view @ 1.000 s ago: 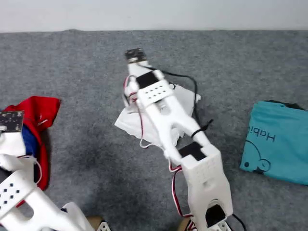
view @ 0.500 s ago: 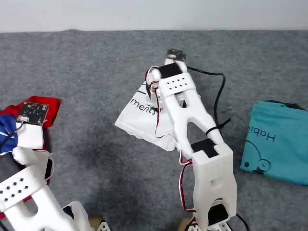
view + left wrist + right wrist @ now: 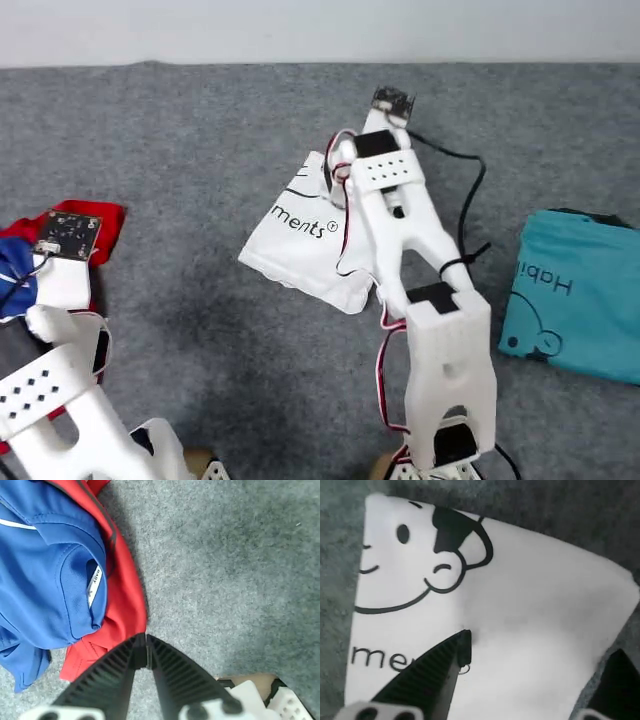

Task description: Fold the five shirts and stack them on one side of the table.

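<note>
Right pincer (image 3: 542,645) spread wide, jaws well apart, hanging low over the white shirt (image 3: 300,235); one black finger (image 3: 445,667) lies across the cloth, contact cannot be told. White shirt sits mid-desk as a loosely folded bundle. Its upper face carries a black line drawing of a cartoon face and black lettering, and its near edge is rumpled. Right arm (image 3: 420,260) crosses over its right side in the high view. Left pincer (image 3: 145,647) closed, tips meeting right at the hem of the red shirt (image 3: 122,605); whether any cloth is caught there cannot be told. Red shirt lies at the desk's left side with the blue shirt (image 3: 45,565) heaped on top of it; the blue one shows its collar, a white neck label and a thin white stripe. Teal shirt (image 3: 575,295) lies folded flat at the right side, dark print on top, cut off by the view's edge. Count: four shirts seen, one each of white, red, blue and teal; two arms. Grey desk (image 3: 180,130) runs bare between the red and blue heap and the white shirt. A wide bare band follows the far edge below the pale wall (image 3: 320,30). White and teal lie well apart, the right arm over the gap.
</note>
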Tool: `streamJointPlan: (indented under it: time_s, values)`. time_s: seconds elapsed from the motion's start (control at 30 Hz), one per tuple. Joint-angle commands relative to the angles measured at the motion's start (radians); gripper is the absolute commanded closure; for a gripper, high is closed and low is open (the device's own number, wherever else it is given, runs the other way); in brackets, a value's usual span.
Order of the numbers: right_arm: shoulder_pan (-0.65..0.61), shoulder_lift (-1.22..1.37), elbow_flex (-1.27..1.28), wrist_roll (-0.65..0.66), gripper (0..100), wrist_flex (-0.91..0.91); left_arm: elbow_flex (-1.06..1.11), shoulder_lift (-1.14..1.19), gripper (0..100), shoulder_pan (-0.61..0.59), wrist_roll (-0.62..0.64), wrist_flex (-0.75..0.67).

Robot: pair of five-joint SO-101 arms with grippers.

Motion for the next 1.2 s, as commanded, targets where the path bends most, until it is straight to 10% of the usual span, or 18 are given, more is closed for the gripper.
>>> streamJointPlan:
  time_s: [0.0, 0.27, 0.5, 1.17]
  values:
    - [0.012, 0.042, -0.052, -0.009, 58.9, -0.038, -0.007, -0.021, 100, 0.006, -0.003, 0.026]
    - [0.012, 0.170, -0.055, -0.012, 63.4, -0.087, -0.007, -0.021, 100, 0.006, -0.003, 0.026]
    - [0.031, 0.193, -0.055, 0.000, 98.7, -0.079, -0.007, -0.021, 100, 0.006, -0.003, 0.026]
    - [0.134, -0.214, -0.097, 0.353, 98.9, 0.357, -0.012, -0.021, 100, 0.006, -0.003, 0.026]
